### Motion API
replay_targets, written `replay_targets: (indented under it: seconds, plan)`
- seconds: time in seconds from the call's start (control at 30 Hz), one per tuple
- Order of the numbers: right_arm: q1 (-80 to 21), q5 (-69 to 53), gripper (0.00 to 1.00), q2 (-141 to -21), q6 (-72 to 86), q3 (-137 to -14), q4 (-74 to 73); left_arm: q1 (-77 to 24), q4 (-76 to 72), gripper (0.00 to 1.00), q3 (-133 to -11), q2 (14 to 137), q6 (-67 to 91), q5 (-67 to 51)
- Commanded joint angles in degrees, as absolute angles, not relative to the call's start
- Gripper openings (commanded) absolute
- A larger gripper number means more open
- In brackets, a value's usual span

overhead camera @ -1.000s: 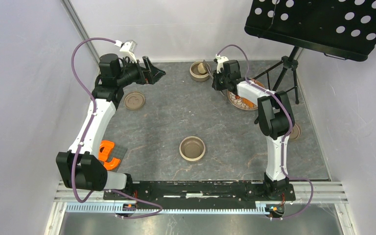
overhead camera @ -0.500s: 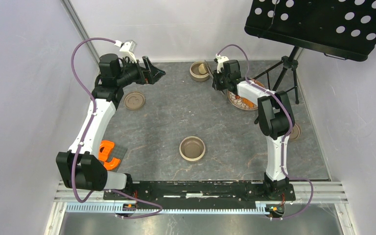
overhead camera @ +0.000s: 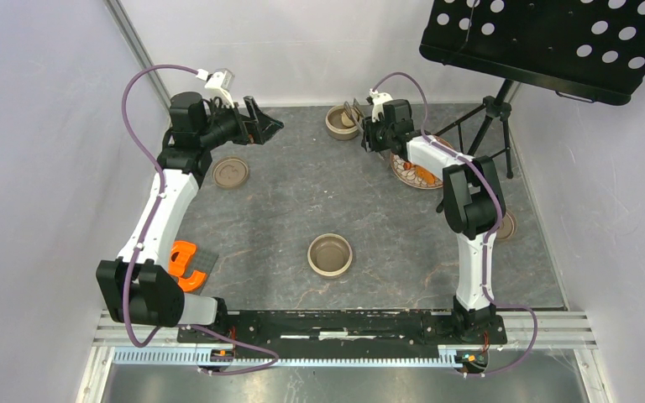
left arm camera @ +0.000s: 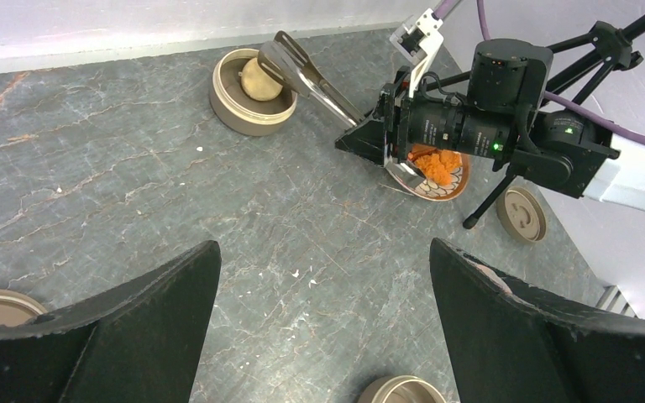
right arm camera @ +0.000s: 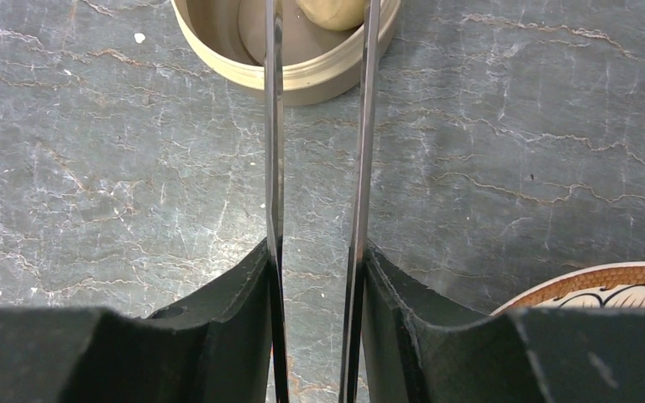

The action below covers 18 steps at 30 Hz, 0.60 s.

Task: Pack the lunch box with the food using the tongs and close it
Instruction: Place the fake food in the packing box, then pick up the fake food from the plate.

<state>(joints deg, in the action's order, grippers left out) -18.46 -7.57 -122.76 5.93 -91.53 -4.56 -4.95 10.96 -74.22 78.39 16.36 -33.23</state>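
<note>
White-and-black arms (overhead camera: 164, 210), purple cables (overhead camera: 126, 96)

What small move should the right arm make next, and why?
Probably lift the tongs out of the bowl and back toward the plate. Their arms stand apart, a bun lies in the bowl, and orange food is on the plate.
</note>
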Motion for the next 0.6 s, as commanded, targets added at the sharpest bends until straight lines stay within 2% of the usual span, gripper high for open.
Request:
replay_targets:
  seconds: [0.0,0.3,0.57]
  plan:
    - [-18.3,-8.9,0.42,-119.4,5.8,-95.4,-3.1,-4.7,9.9,1.00,-76.1,78.3,14.3,-33.7]
    - [-18.2,-10.4,0.43,-109.6,1.2,-90.6,-4.0,-4.8,9.4,1.00,-75.9,78.4,14.4,-34.1]
    - [-15.9,-9.8,0.43,-101.3,-3.4,-84.5,-12.7,-4.7,9.0,1.00,-74.5,77.5,14.5,-34.5]
